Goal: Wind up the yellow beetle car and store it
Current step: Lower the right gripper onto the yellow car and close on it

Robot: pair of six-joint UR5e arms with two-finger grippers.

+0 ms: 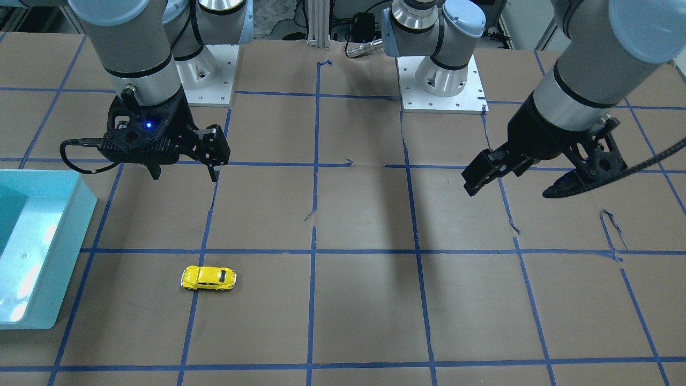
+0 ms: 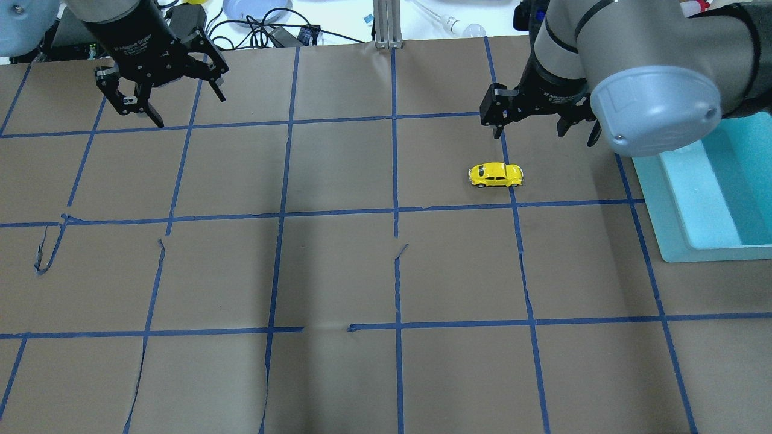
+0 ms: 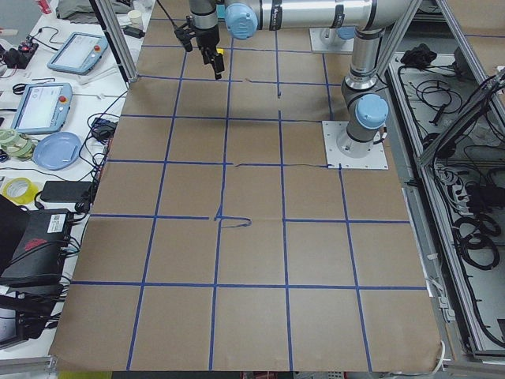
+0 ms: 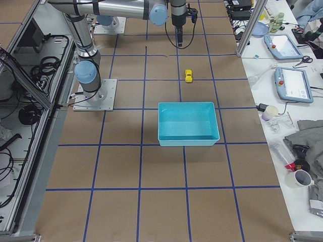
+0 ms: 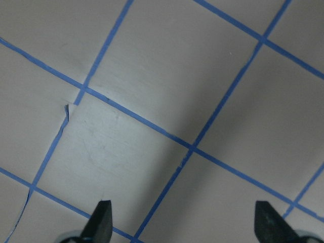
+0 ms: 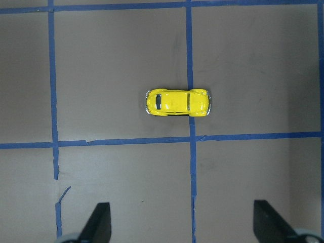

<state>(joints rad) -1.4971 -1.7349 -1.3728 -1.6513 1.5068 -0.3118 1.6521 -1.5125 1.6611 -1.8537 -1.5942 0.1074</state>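
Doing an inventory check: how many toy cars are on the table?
1. The yellow beetle car sits on the paper across a blue tape line, untouched, near the open right gripper. None shows in the turquoise bin, and nothing appears hidden.

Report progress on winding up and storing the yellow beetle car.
Nothing done yet: the yellow beetle car sits untouched on the table. In hand: the right gripper hovers near it, jaws open; the left gripper far off, open. Left: grasp, wind up, place in the teal bin.
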